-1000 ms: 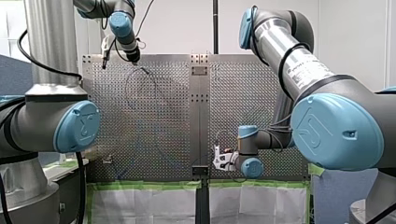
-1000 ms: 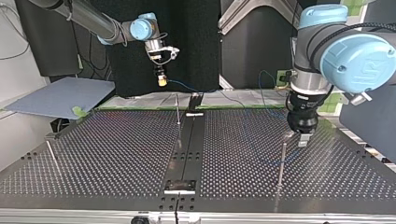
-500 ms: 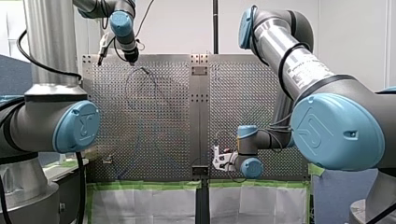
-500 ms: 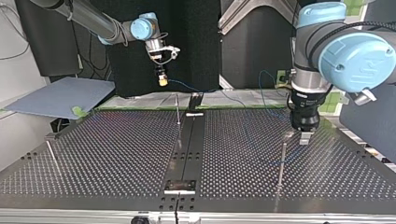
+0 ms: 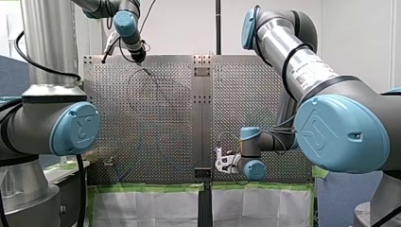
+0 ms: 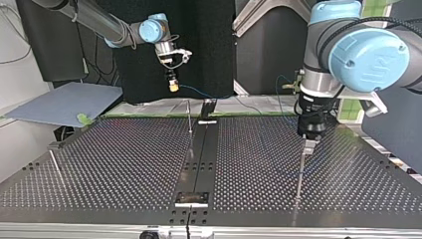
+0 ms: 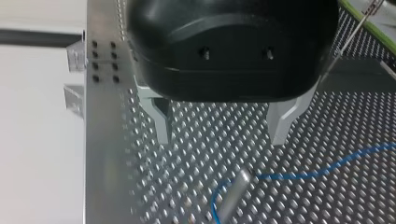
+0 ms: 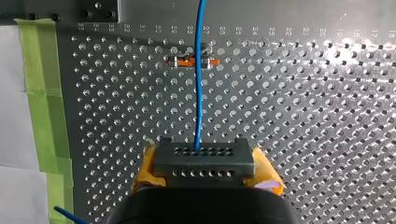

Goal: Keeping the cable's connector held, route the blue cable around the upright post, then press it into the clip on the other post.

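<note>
two pincers share this: your right pincer (image 8: 205, 171) is clenched on the dark connector (image 8: 204, 156), and the blue cable (image 8: 200, 84) runs from it across the counter (image 8: 327, 116). your left pincer (image 7: 222, 140) hangs released above the upright post (image 7: 233, 193), on the right in the top view, where the cable curls just beside its base. lower it astride the cable there, close gently, then sweep round the post without tugging the connector.

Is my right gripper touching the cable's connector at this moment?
Touching. The right wrist view shows my right gripper with its yellow pads pressed against both sides of the dark connector.
</note>
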You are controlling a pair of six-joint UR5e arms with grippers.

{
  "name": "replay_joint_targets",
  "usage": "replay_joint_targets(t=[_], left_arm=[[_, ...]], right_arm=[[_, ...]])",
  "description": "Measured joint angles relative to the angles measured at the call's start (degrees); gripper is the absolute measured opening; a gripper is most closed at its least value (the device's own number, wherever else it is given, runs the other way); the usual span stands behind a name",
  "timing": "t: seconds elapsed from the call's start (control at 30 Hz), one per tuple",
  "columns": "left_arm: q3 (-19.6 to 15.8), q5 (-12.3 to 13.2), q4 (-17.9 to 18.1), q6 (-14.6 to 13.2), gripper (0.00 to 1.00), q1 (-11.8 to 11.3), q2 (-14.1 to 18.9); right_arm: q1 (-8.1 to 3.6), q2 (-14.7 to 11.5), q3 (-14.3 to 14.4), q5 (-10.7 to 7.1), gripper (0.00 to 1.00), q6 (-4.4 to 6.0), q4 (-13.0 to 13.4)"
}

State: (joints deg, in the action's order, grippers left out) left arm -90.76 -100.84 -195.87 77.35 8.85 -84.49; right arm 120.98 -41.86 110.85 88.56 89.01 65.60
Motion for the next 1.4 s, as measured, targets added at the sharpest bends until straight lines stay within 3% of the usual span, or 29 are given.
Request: replay_joint_targets(t=[0.43,0.87,1.1,1.4], left_arm=[[1.7,0.5,5.1,1.0,1.00,6.1,-4.2],[1.7,-1.5,10.3,0.8,1.00,8.2,-10.0],[1.7,-2.2,12.2,0.7,1.00,8.8,-11.3],[1.7,-5.0,14.0,-2.3,1.00,11.1,-14.0]], right_arm=[[0.51,0.0,0.0,-0.07,0.00,0.01,0.1],[0.61,0.0,0.0,-0.11,0.00,0.13,0.2],[0.62,0.0,0.0,-0.10,0.00,0.13,0.4],[0.62,0.0,0.0,-0.61,0.00,0.20,0.5]])
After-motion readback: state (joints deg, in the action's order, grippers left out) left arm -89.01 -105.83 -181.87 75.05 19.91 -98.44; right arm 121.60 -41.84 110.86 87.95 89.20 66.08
